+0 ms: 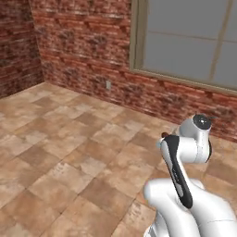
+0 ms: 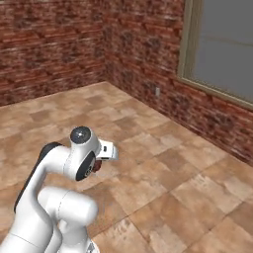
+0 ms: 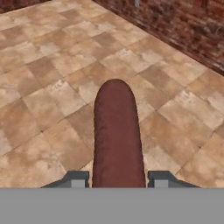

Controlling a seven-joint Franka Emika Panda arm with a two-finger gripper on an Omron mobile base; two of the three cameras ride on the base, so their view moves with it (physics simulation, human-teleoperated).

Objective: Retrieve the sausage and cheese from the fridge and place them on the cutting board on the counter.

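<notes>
The hand (image 3: 117, 180) is clenched on the sausage (image 3: 117, 140), its two finger tips (image 3: 78, 179) pressing either side of the near end while the rod juts toward 12 o'clock over the tiled floor (image 3: 48, 78). It looks light, stiff and smooth, likely slippery, so a grip nearer its middle would probably steady it. The brick wall (image 3: 183, 30) runs at 1 o'clock. The gripped end is cut off.

floor (image 1: 69, 152): tan-brown tiles | wall (image 1: 83, 55): red brick, small outlet (image 1: 108, 85) low | window (image 1: 190, 39): grey pane, tan frame
</notes>
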